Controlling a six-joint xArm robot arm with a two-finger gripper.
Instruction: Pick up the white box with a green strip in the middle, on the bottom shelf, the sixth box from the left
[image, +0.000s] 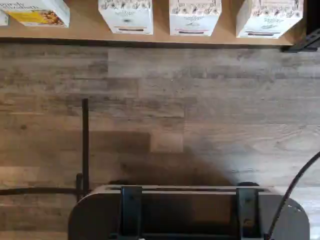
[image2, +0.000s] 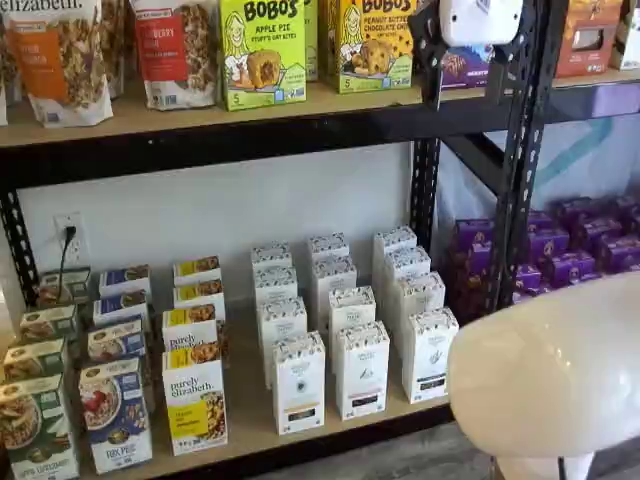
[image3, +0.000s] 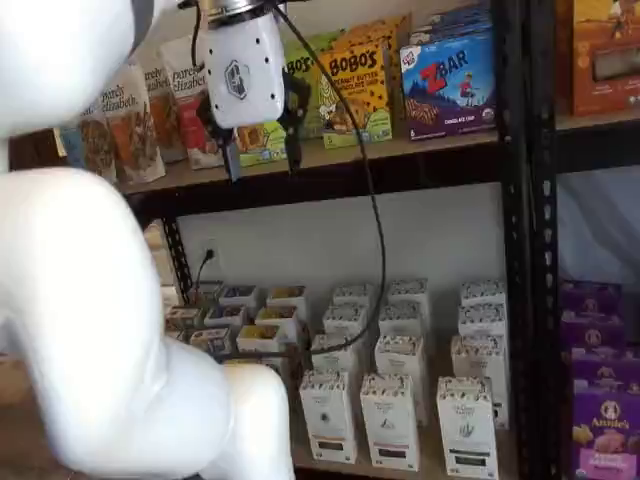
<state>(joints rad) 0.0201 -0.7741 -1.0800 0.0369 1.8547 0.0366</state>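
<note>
Fingers (image3: 262, 150) spread, nothing in them, gripper (image3: 262, 150) high by the upper shelf (approach not begun); white box (image2: 429, 354) untouched at the bottom shelf (image2: 250, 425) front.

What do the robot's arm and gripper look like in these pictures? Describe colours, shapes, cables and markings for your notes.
The arm is made of smooth, glossy white rounded shells. The gripper has a boxy white body with a small grey hexagon-like emblem on its face, and two slim black fingers below. A thin black cable hangs in a loop from the top of the gripper.
</note>
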